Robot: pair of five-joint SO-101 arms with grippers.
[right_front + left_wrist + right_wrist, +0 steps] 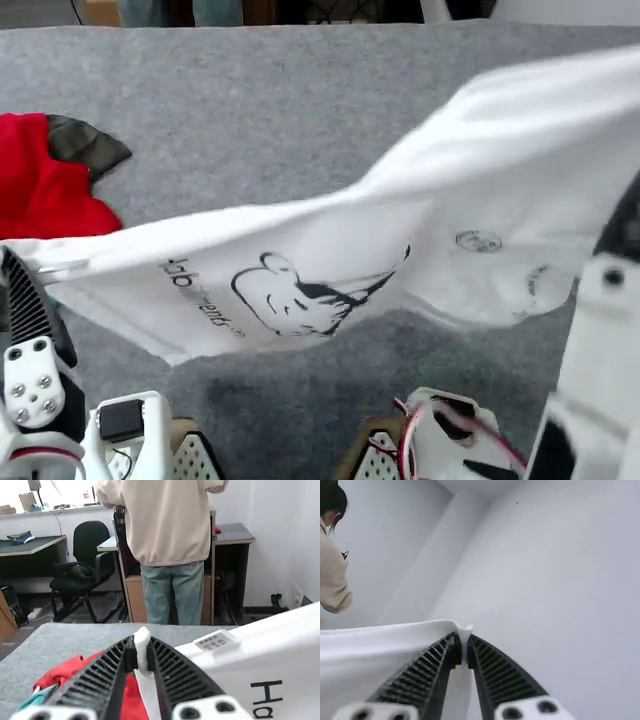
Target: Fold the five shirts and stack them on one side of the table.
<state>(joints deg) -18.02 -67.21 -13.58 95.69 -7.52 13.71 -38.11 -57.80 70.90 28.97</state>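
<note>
Right now you have the white shirt [400,240] held above the grey table [250,110], stretched between both arms. Your left gripper [142,652] is clamped tight on one edge, your right gripper [461,642] pinched on another. Its long axis runs across the table, low at your left, rising to your right, print facing the high camera. A red shirt [40,190] lies crumpled on the table's left side

Bright, even room light on my grey felt table [250,110]; the lifted white printed cotton shirt [330,260] throws a soft shadow at the frame's lower centre
</note>
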